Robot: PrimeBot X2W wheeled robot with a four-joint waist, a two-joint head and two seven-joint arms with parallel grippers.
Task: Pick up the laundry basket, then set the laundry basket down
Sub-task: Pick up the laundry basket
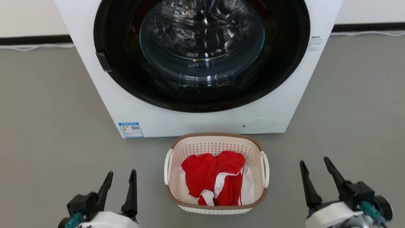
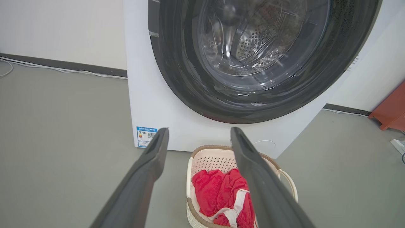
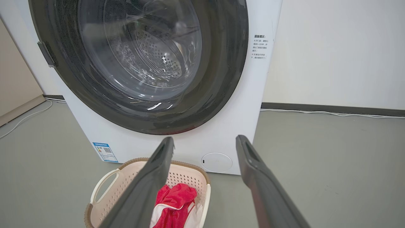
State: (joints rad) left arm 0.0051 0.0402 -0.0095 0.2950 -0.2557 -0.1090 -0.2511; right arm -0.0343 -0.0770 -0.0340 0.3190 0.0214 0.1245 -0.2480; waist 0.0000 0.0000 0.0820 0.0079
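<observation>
The laundry basket [image 1: 216, 146], cream perforated plastic with a brown rim and white side handles, stands on the grey floor just in front of the washer. Red and white clothes [image 1: 215, 180] lie inside it. My left gripper [image 1: 121, 176] is open at the lower left, well clear of the basket's left handle. At the lower right my right gripper [image 1: 314, 164] is open too, apart from the right handle. The left wrist view has the basket [image 2: 208, 158] partly behind a finger [image 2: 253, 171]. Low and to the left in the right wrist view sits the basket [image 3: 186, 177].
A white front-loading washer [image 1: 196, 123] with a dark round door [image 1: 202, 53] rises right behind the basket. White cables [image 1: 28, 47] run along the wall's base. An orange-brown object [image 2: 390, 110] stands at the far right in the left wrist view. Grey floor [image 1: 47, 110] spreads on both sides.
</observation>
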